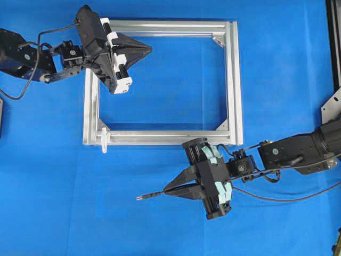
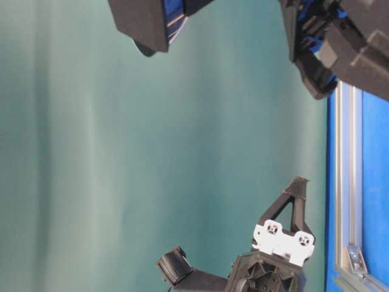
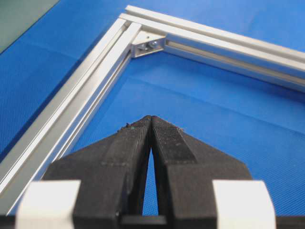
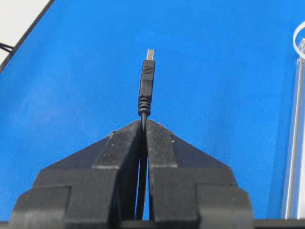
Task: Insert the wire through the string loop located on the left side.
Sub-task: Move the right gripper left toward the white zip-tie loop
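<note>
My right gripper [image 1: 166, 192] is shut on the wire [image 1: 148, 196], below the silver frame's near rail. The wire's slim plug sticks out left of the fingertips and hangs over the blue mat. In the right wrist view the plug [image 4: 147, 78] points straight ahead of the right gripper [image 4: 144, 123]. The string loop [image 1: 104, 140] is a small whitish ring at the frame's lower-left corner, left of and beyond the plug; its edge shows at the far right [image 4: 300, 40]. My left gripper [image 1: 149, 49] is shut on nothing and hovers inside the frame's upper left [image 3: 151, 118].
The rectangular aluminium frame [image 1: 234, 85] lies flat on the blue mat, with a corner bracket [image 3: 150, 44] ahead of the left gripper. One frame rail [image 4: 294, 143] runs along the right of the right wrist view. A thin cable [image 1: 298, 200] trails right from the right arm.
</note>
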### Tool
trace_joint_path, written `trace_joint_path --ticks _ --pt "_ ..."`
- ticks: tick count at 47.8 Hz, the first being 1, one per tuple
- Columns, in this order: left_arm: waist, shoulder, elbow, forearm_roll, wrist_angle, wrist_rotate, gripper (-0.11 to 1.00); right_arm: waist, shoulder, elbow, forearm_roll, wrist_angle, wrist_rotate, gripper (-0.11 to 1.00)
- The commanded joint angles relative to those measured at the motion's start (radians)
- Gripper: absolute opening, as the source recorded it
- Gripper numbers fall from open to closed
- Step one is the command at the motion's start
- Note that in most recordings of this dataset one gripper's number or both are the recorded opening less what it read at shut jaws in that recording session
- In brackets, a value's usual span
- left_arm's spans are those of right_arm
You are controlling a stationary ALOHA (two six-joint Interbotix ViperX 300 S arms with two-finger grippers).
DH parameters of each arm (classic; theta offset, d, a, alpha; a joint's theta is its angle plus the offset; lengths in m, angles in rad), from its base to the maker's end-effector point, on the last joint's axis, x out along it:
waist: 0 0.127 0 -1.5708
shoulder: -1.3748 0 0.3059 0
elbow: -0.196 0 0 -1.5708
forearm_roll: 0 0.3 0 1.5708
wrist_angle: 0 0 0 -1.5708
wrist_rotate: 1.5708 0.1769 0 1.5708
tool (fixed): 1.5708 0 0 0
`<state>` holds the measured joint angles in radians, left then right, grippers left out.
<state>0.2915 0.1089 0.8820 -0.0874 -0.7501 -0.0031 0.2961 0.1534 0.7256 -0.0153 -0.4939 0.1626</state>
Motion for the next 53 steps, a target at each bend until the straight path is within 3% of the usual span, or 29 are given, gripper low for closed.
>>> trace_joint_path --ticks 1,20,53 --pt "0.002 -0.031 -0.008 0.003 -0.005 -0.002 0.0 -0.026 -0.035 -0.014 0.002 -0.005 0.002 -0.1" --pt "0.0 -0.031 -0.006 0.003 -0.005 -0.002 0.0 -0.152 -0.034 0.003 0.0 -0.002 -0.021 -0.1" --pt "0.0 -0.032 -0.005 0.003 -0.005 -0.002 0.0 -0.199 -0.032 0.011 0.003 -0.005 -0.028 -0.1"
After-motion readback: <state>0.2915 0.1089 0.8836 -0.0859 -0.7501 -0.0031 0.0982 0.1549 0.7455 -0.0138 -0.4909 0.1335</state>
